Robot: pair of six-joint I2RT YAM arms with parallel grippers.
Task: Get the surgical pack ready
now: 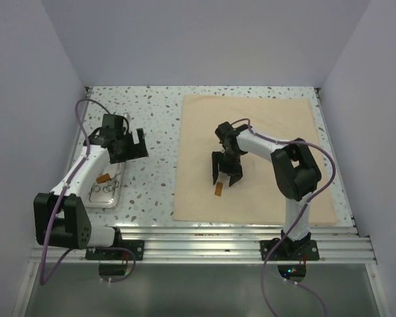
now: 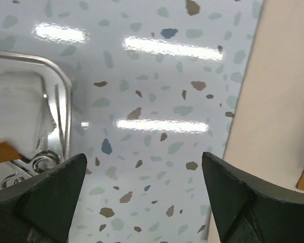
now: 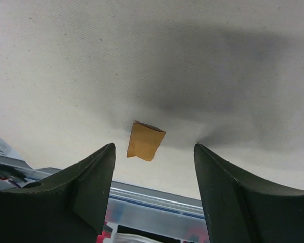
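Right gripper gapes empty above a brown strip on the cloth. Left gripper, also spread empty, hovers beside the tray, its contents mostly cut off.

White speckled table, large tan cloth spread flat across its right half, small steel tray near its left edge, apart from the cloth

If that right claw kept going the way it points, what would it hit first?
Probably the brown strip on the tan cloth, lying between the open fingers of the right gripper, though depth is unclear.
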